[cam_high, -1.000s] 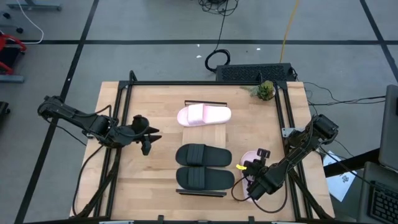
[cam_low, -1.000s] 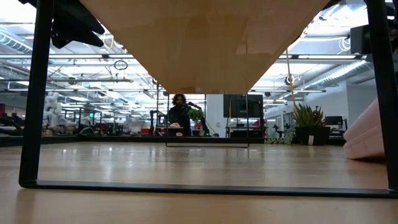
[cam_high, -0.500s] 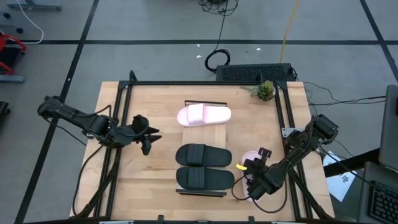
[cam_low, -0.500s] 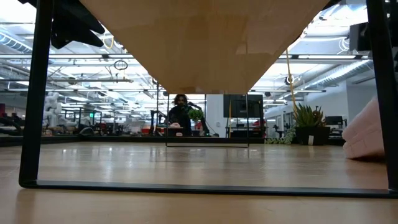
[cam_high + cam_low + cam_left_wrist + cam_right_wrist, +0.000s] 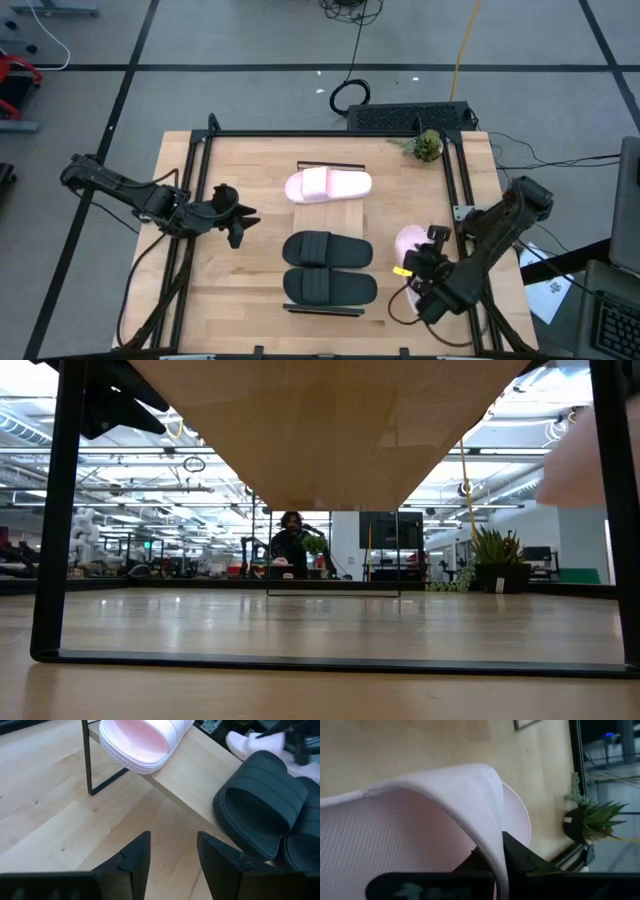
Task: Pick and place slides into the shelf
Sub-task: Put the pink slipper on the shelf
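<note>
A pink slide [image 5: 408, 241] is gripped by its strap in the right pincer [image 5: 424, 272], held up off the tabletop [image 5: 260, 210] near the right edge. The other pink slide [image 5: 328, 185] and the black pair [image 5: 328, 268] are parked on the shelf [image 5: 200, 785]. The left pincer [image 5: 240, 222] is hung released beside it, nothing held.
</note>
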You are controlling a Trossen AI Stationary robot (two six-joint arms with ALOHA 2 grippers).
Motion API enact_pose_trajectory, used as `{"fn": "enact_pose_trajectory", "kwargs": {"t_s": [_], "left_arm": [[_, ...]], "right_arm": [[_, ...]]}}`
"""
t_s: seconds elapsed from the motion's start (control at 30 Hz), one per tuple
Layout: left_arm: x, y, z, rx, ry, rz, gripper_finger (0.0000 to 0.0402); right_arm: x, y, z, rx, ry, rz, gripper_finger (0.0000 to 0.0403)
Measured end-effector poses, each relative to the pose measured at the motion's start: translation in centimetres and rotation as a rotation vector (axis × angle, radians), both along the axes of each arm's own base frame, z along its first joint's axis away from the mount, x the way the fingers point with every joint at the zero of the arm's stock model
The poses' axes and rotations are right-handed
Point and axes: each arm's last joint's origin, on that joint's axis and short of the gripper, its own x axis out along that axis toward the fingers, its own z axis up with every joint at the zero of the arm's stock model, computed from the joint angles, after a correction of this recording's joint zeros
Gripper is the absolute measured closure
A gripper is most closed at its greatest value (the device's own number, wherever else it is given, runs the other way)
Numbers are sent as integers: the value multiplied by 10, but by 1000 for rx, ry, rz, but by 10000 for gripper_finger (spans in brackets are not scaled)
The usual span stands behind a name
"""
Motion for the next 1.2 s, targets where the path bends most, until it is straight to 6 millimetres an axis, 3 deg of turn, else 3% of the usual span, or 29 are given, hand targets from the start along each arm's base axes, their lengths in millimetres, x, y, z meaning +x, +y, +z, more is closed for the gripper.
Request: {"fn": "enact_pose_trajectory", "kwargs": {"t_s": [0.27,0.53,0.7,0.8,0.97,1.07,1.2], "left_arm": [[0,0,0,-31,-7,21,241],[0,0,0,-65,-17,52,241],[0,0,0,-108,-28,84,241],[0,1,0,-118,-34,102,241],[0,1,0,-115,-40,119,241],[0,1,0,-126,-43,126,241],[0,1,0,-152,-49,143,241]], "right_arm": [[-1,-14,63,45,-137,182,402],[22,-45,110,-403,31,548,402],[45,-70,141,-484,68,650,402],[57,-85,164,-462,-30,803,402],[65,-116,206,-444,-366,1022,401],[67,-133,211,-384,-450,1120,401],[78,-148,203,-225,-496,1236,400]]}}
